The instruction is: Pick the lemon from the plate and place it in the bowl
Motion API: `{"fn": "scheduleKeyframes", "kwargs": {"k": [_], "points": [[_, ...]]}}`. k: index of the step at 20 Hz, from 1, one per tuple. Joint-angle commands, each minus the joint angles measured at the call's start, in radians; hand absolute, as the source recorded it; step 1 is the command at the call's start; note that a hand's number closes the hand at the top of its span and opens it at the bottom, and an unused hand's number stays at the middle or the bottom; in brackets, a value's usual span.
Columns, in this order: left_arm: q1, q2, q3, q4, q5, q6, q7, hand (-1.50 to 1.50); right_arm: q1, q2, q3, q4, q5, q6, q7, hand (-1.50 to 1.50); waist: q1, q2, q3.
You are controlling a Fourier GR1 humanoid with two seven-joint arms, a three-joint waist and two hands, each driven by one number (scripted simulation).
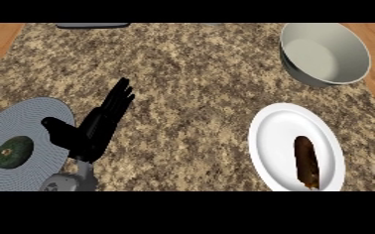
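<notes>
You had nothing to read at that moment: no lettering, label, brand, number or sign showed anywhere on the counter (198,79).

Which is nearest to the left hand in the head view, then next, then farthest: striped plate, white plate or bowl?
1. Striped plate, far left, right by the left hand.
2. White plate, lower right.
3. Bowl, upper right.

Head view looks steeply down onto counter (205,79).
</notes>
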Motion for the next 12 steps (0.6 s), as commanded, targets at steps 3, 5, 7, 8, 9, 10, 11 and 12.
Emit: {"fn": "scheduleKeyframes", "kwargs": {"k": [3, 5, 7, 8, 9, 10, 11, 12], "points": [[0.001, -0.012, -0.006, -0.031, -0.002, -0.011, 0.007, 0.00, -0.125, 0.020, -0.134, 0.015, -0.136, 0.105, 0.087, 1.50, 0.029, 0.005, 0.000], [-0.036, -0.026, -0.012, 0.042, -0.030, -0.011, -0.018, 0.00, -0.230, 0.027, -0.075, 0.177, -0.080, 0.106, 0.045, 1.50, 0.036, 0.008, 0.000], [-0.027, -0.018, 0.001, 0.048, -0.017, -0.034, -0.024, 0.00, -0.279, 0.024, -0.094, 0.236, -0.062, 0.127, 0.024, 1.50, 0.036, 0.008, 0.000], [-0.008, -0.020, -0.004, 0.032, 0.002, -0.053, -0.037, 0.00, -0.322, 0.034, -0.040, 0.345, -0.013, 0.091, -0.028, 1.50, 0.047, 0.010, 0.000], [-0.001, -0.029, -0.025, 0.025, -0.038, -0.027, -0.040, 0.00, -0.345, 0.086, 0.009, 0.348, 0.019, 0.056, 0.004, 1.50, 0.048, 0.010, 0.000], [-0.034, 0.001, 0.013, -0.001, -0.004, -0.035, 0.031, 0.00, -0.398, 0.067, -0.005, 0.405, -0.009, 0.098, -0.007, 1.50, 0.048, 0.010, 0.000], [0.023, -0.028, -0.025, -0.033, -0.024, -0.024, -0.003, 0.00, -0.403, 0.086, -0.004, 0.434, -0.019, 0.109, -0.016, 1.50, 0.047, 0.009, 0.000], [-0.045, -0.056, -0.027, 0.021, -0.029, -0.002, 0.015, 0.00, -0.455, 0.091, 0.002, 0.527, -0.004, 0.091, -0.073, 1.50, 0.050, 0.012, 0.001]]}}
